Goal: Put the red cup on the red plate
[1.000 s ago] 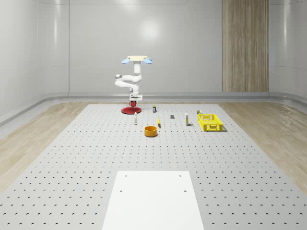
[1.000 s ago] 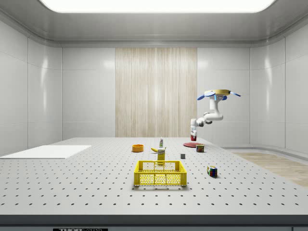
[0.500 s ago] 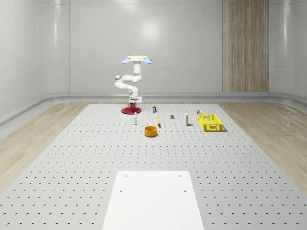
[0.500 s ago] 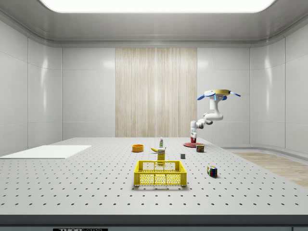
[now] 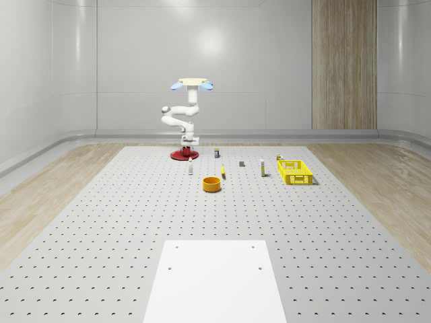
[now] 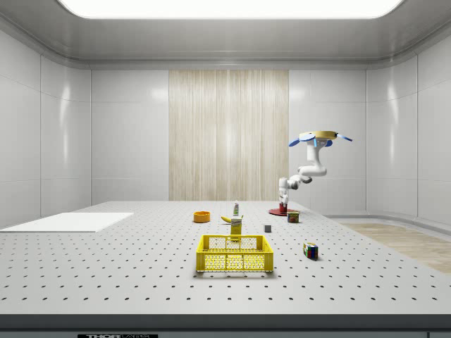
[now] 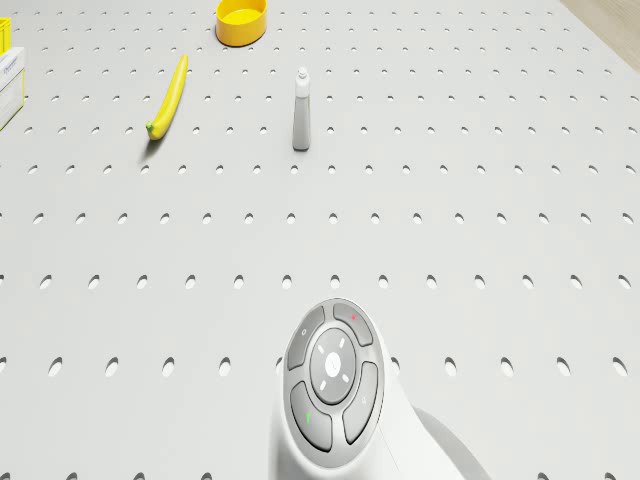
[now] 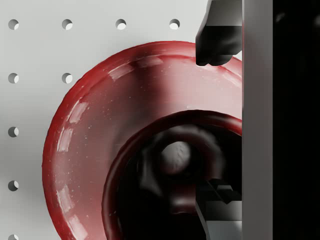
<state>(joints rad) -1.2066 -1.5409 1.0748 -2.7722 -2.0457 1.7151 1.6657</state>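
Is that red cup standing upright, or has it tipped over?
Upright: the wrist view looks straight down into the red cup, its round rim level over the red plate.

White jointed arm (image 5: pixel 176 116), tan disc-shaped drone body (image 5: pixel 192 82) with blue rotors, grey button pad (image 7: pixel 332 389) on wrist

Pale glossy walls (image 5: pixel 135 60) and a wood-slat panel (image 6: pixel 228 134) enclose a grey perforated table (image 5: pixel 101 229) — lit by a ceiling light (image 6: pixel 228 7).
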